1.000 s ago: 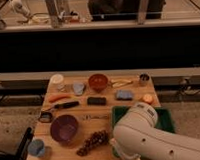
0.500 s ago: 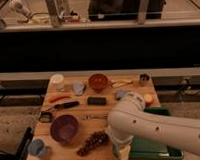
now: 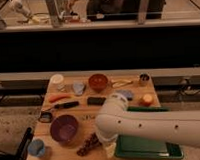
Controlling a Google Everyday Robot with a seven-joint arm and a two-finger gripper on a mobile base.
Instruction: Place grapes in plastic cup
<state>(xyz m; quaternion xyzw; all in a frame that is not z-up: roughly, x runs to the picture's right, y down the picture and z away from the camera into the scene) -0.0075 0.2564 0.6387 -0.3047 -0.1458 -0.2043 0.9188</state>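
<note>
Dark reddish-purple, knobbly grapes (image 3: 89, 143) lie in a long bunch on the pale wooden desk (image 3: 57, 155), lower centre, just right of the purple bowl (image 3: 64, 128) (round, smooth-sided). A glossy white arm (image 3: 150, 125) crosses a flat green tray (image 3: 146, 146). The pincer is hidden behind the arm beside the grapes, jaws apart.

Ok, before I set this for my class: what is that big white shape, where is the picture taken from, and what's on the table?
The white shape is a robot's arm, reaching across the view. One camera looks down at a wooden table; its mounting isn't known. The gripper, the arm's two-finger hand, is at its lower end, right beside the grapes, which lie on the table, not held. Nearby are a purple bowl, a blue cup, a green tray, a white cup and a red bowl.
</note>
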